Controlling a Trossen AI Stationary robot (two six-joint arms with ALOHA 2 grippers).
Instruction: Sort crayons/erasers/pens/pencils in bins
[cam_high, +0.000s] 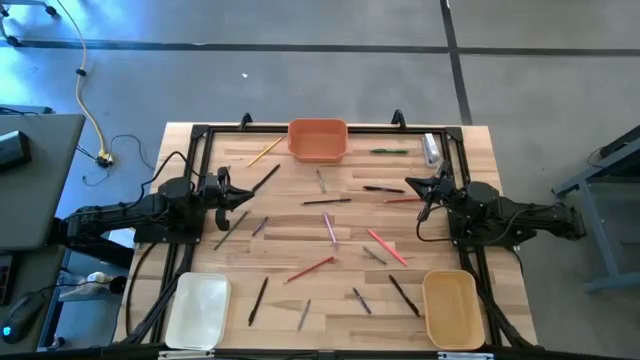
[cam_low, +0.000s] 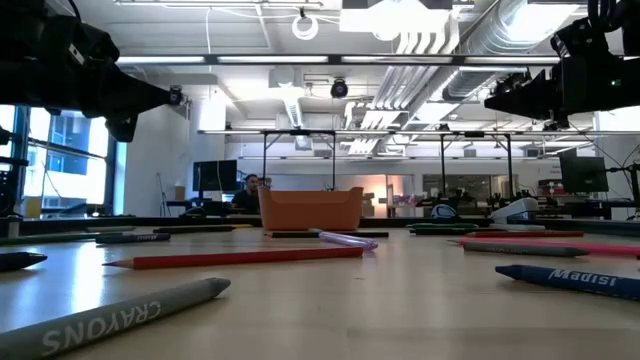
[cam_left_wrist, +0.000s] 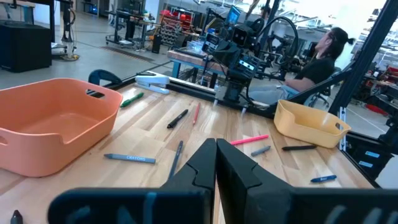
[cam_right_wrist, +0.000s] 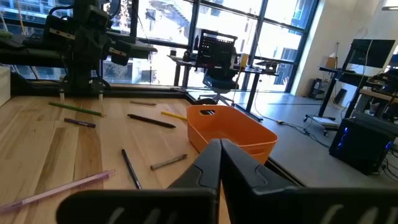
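Clenched and holding nothing, both sets of jaws hang above the bench (cam_high: 330, 300) as I watch from my remote station. From overhead, the left gripper (cam_high: 243, 192) sits at the left middle of the frame and the right gripper (cam_high: 410, 186) at the right middle, each over bare wood, each pointing inward toward the other.

Between them the crayons, pens and pencils (cam_high: 331, 228) lie scattered across the middle of the frame, none inside a tray. A red stick (cam_high: 311, 268) lies just below centre, a pink one (cam_high: 386, 246) to its right, a green one (cam_high: 389, 151) at upper right and a wood-yellow pencil (cam_high: 265, 151) at upper left, just beside the orange bin (cam_high: 318, 139).

That orange bin stands at the top centre edge. The white bin (cam_high: 198, 309) fills the lower left corner and the tan-yellow bin (cam_high: 450, 308) the lower right. A stubby grey-white stapler (cam_high: 431, 149) rests at the upper right.

At bench height, a grey stick marked CRAYONS (cam_low: 120, 316) lies nearest the lens, lower left.
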